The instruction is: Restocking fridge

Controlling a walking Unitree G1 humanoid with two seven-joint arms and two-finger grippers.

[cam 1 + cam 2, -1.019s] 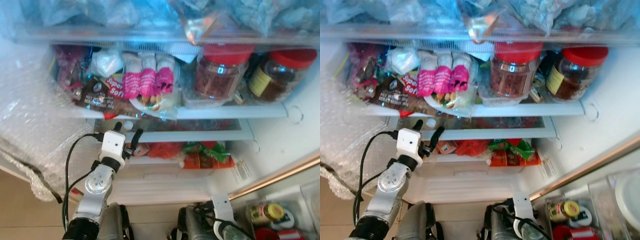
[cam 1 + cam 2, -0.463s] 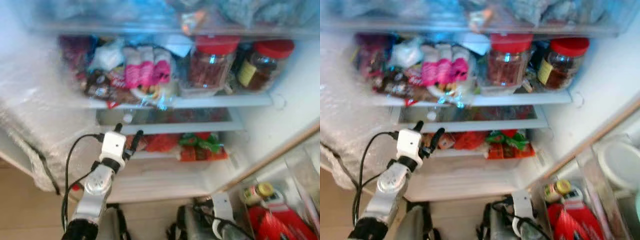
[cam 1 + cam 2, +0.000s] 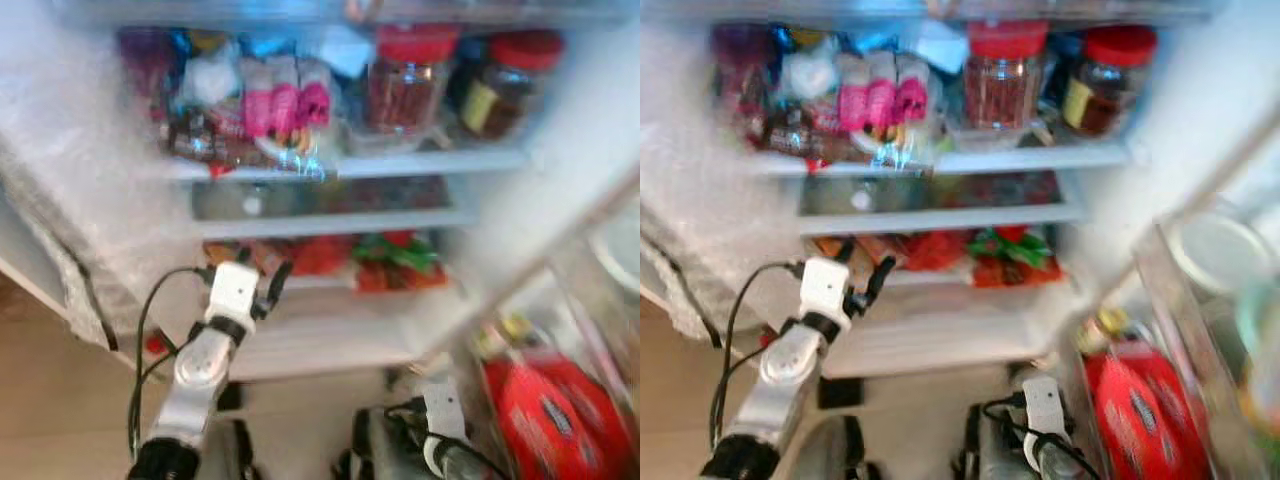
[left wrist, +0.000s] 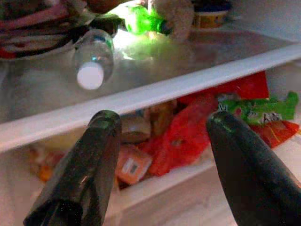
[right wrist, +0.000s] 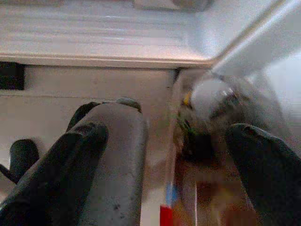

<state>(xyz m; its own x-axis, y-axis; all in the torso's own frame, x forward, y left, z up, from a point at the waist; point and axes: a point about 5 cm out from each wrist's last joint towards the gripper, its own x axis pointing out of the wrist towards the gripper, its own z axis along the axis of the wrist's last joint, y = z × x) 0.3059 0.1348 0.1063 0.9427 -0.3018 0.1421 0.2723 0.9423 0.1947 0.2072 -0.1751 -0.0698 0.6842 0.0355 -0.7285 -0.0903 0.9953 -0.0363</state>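
camera dropped; left tool (image 3: 262, 278) spread, empty, before fridge shelf (image 3: 340, 222); labels unreadable.

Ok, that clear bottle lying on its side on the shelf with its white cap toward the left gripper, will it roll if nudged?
Probably: the bottle lies on its round side on a smooth shelf. Clear plastic, likely light and slippery. Left gripper is open, short of it.
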